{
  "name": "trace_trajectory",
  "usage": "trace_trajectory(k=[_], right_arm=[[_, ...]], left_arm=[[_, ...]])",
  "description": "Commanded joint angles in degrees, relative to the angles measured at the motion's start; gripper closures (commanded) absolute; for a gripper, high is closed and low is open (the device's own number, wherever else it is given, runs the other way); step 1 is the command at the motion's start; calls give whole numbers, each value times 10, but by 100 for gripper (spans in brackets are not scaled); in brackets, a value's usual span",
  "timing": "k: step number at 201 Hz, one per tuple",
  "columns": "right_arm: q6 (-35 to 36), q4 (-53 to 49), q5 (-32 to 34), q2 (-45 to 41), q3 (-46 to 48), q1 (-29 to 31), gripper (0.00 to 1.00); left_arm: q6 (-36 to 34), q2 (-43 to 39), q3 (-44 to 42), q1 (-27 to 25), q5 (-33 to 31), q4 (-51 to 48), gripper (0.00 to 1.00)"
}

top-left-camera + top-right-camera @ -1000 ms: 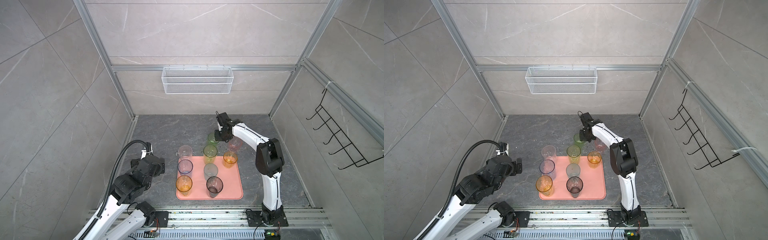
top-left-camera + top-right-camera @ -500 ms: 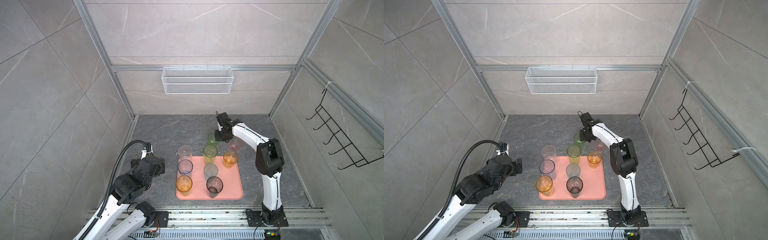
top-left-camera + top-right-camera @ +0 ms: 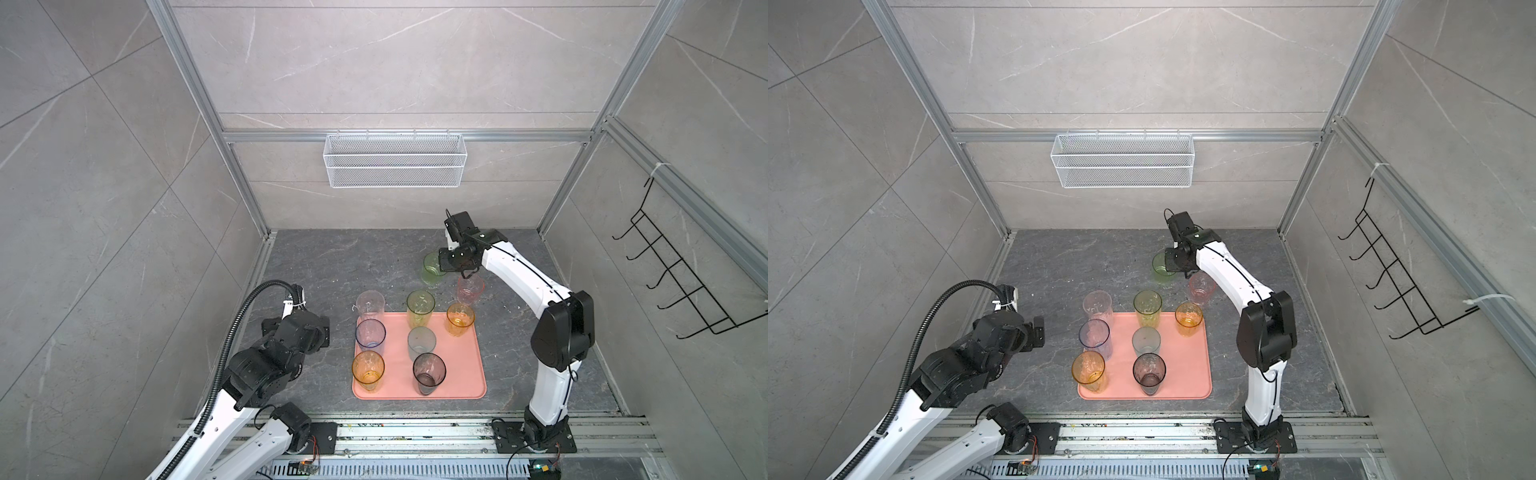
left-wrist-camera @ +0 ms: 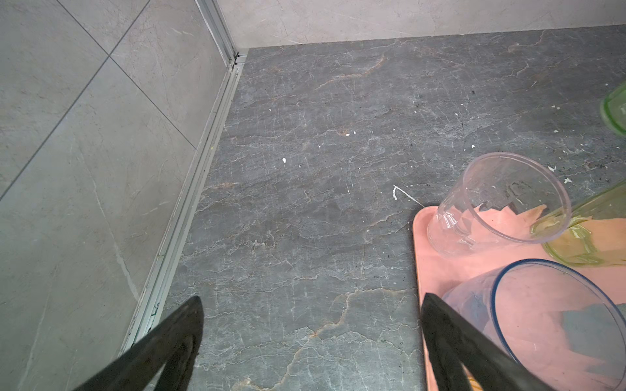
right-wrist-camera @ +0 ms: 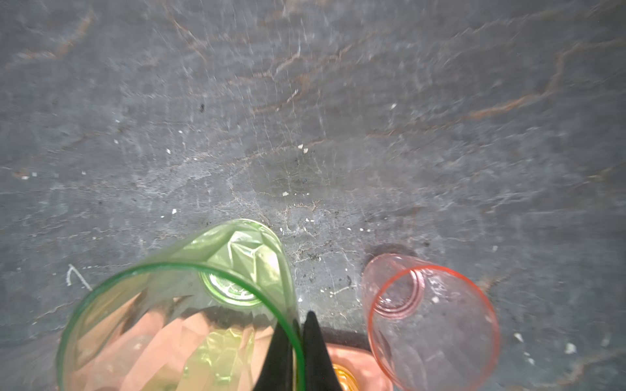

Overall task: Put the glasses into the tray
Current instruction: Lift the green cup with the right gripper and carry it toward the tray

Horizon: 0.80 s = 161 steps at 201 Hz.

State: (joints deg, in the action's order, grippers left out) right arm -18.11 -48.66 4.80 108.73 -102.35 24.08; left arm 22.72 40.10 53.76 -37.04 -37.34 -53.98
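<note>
Grey stone floor [image 5: 305,101] lies under your right gripper [image 5: 299,321], which pinches the green glass [image 5: 237,257] by its rim; the tray [image 3: 461,374] is close in front of it. Your left gripper [image 4: 311,299] is spread wide, empty.

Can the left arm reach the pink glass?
Probably not: the pink glass stands at the far right, with the clear glass and tall green glass between it and the left gripper.

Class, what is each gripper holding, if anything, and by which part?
The right gripper pinches the green glass by its rim, fingers either side of the wall. The left gripper holds nothing.
</note>
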Motion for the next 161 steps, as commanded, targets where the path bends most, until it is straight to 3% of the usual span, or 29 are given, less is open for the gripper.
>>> trace_trajectory(k=[1,161], right_arm=[[16,-39,22,-42,-7,1,100],[30,-206,-4,-266,91,17,100]], left_arm=[[6,-1,1,-1,1,9,0],[10,-4,2,0,4,5,0]])
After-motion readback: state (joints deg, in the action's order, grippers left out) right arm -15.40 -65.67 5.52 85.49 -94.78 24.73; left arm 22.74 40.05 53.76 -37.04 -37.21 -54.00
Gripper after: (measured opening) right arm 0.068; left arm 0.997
